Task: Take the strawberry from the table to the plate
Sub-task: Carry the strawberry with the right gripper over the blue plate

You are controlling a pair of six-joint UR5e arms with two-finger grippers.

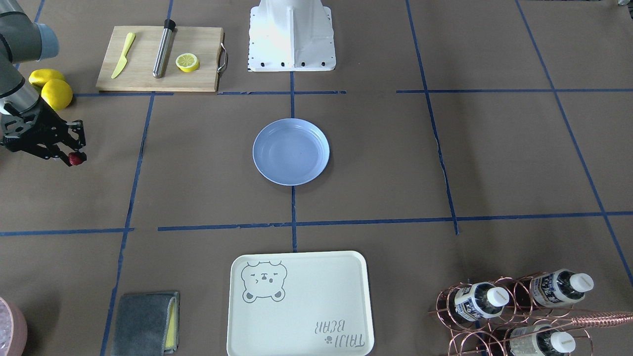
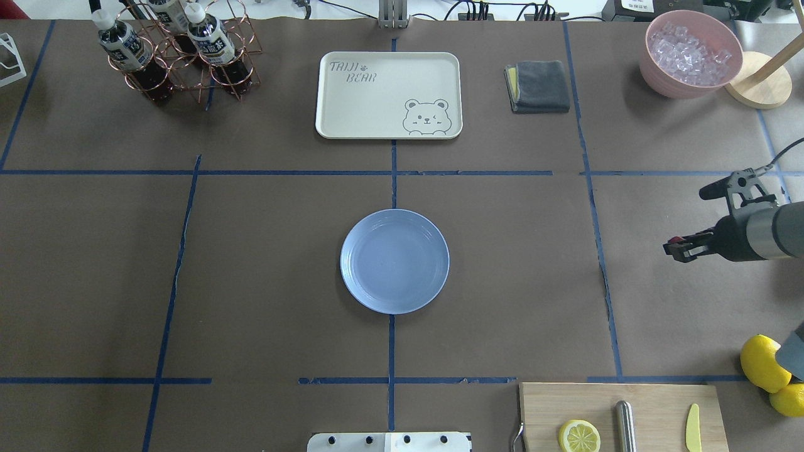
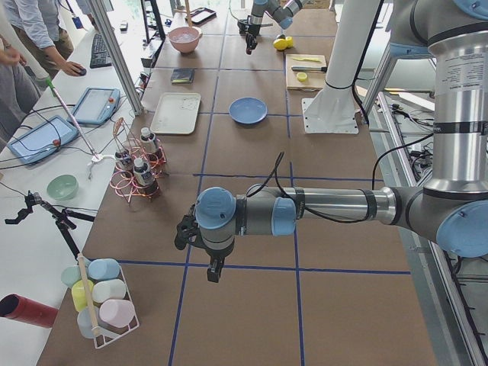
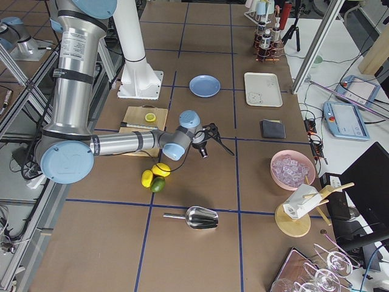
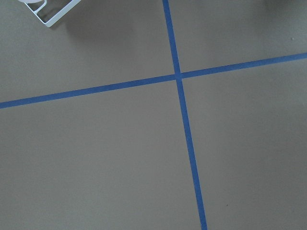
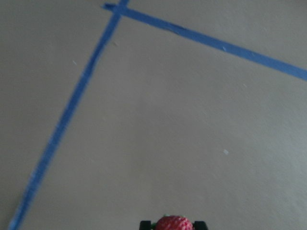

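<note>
The strawberry [image 1: 76, 158], a small dark-red bumpy berry, is pinched between the black fingertips of my right gripper [image 1: 74, 156], which is shut on it. It hangs over the brown table [image 1: 395, 163], well off to one side of the plate. The right wrist view shows the berry [image 6: 172, 224] at its bottom edge, with bare paper beneath. The light-blue plate [image 1: 291, 179] sits at the table's middle with nothing in it, also seen from overhead [image 2: 394, 301]. My left gripper [image 3: 210, 267] shows only in the left side view, so whether it is open or shut I cannot tell.
Two lemons [image 1: 52, 89] lie just behind the right arm. A cutting board [image 1: 158, 79] holds a lemon half, a yellow knife and a steel rod. A bear-printed tray [image 1: 299, 301], a grey cloth [image 1: 143, 324] and a copper bottle rack [image 1: 519, 311] line the far edge.
</note>
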